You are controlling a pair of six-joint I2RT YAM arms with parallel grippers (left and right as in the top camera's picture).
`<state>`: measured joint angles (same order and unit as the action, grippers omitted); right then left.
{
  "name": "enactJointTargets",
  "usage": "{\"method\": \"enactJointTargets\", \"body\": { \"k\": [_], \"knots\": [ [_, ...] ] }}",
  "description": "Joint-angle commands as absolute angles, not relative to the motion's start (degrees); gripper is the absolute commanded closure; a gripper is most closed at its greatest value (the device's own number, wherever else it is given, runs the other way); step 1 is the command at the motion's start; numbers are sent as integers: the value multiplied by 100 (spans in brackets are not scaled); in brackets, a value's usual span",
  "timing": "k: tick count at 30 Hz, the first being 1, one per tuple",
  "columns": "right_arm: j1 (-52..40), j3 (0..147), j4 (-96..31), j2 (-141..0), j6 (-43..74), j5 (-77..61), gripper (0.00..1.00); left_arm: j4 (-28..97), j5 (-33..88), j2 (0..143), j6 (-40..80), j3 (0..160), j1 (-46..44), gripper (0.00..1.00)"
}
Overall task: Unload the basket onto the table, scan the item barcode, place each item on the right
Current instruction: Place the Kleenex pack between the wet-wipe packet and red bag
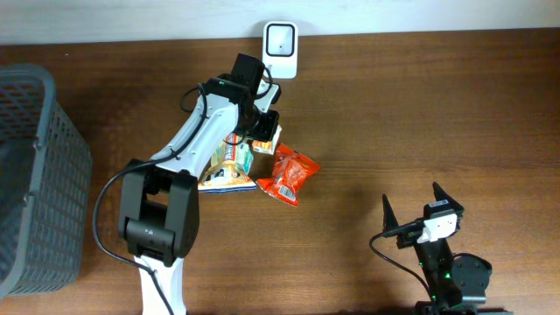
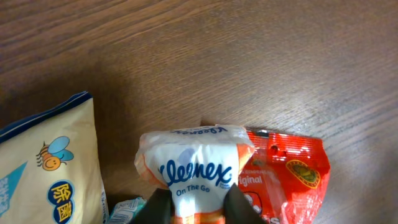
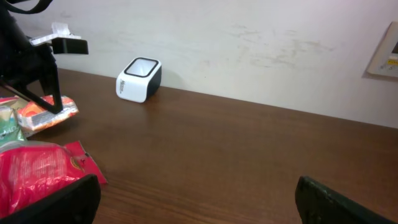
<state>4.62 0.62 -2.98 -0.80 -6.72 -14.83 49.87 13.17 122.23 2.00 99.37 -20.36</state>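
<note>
- tissue pack: bottom centre of left wrist view, beside red snack bag; upper centre overhead, near scanner.
- left gripper: fingers narrow, clamping pack's sides.
- right gripper: lower right, spread wide, empty.
- step, as judged: presenting pack; the next move calls for releasing it beside the snack bags.

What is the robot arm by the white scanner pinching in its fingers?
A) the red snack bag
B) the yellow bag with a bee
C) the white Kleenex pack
C: the left wrist view shows the Kleenex pack squeezed between the left gripper's fingers, with the bee bag and red bag lying beside it.
</note>
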Motion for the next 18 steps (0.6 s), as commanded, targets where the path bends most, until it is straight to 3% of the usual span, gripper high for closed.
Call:
{"method": "enactJointTargets", "body": {
  "k": [1, 6, 12, 18],
  "knots": [
    [449, 32, -325, -36, -705, -1452, 1, 4969, 1260, 12269, 237, 9924, -2047, 53],
    [449, 32, -327, -36, -705, -1450, 1, 4987, 1260, 12243, 235, 9985, -2045, 11],
    [449, 32, -325, -36, -705, -1450, 1, 5334, 1039, 11642, 139, 10836, -1979, 6],
    [449, 32, -325, -36, -705, -1452, 1, 5577, -248, 10464, -113, 11347, -1872, 1]
  ]
}}
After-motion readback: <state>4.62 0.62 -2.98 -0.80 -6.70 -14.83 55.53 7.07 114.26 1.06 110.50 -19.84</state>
